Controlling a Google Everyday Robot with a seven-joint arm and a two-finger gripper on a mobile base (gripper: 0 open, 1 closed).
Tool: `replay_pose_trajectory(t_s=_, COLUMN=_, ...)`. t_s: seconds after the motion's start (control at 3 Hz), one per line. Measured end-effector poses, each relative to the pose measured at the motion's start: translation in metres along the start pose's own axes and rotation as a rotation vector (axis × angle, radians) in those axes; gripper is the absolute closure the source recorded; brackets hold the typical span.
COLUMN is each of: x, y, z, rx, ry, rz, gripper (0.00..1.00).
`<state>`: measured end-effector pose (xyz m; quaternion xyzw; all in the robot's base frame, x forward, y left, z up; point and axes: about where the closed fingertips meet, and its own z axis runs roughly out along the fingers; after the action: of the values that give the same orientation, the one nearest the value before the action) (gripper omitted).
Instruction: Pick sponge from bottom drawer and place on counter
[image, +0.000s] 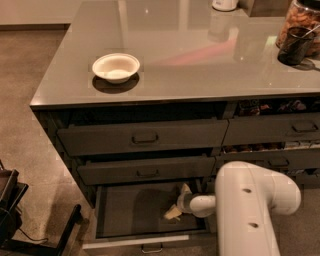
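Note:
The bottom drawer (125, 210) is pulled open below two similar drawers, and its interior is dark. My gripper (178, 201) reaches into its right part from the right, low over the drawer floor. Its two pale fingers (173, 213) stand spread apart. I cannot make out the sponge against the dark interior; it may lie between or under the fingers. The white arm (250, 205) fills the lower right of the view. The glossy grey counter (200, 55) spreads above the drawers.
A white bowl (116, 67) sits on the counter's left front. A dark cup (295, 46) and a jar (302, 20) stand at the far right, and a white object (224, 4) at the back. Narrower drawers (272, 130) are to the right. Dark equipment (10, 205) stands on the floor at left.

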<state>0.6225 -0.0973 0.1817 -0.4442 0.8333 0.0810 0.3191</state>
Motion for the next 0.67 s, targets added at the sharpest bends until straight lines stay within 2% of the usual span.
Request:
replay_pose_trajectory(t_s=0.33, x=0.013, y=-0.005, z=-0.001, rx=0.047, ry=0.055, rz=-0.072, gripper=0.0)
replay_pose_trajectory(t_s=0.67, x=0.024, y=-0.004, z=0.001, rx=0.082, ry=0.11, rz=-0.118, gripper=0.0)
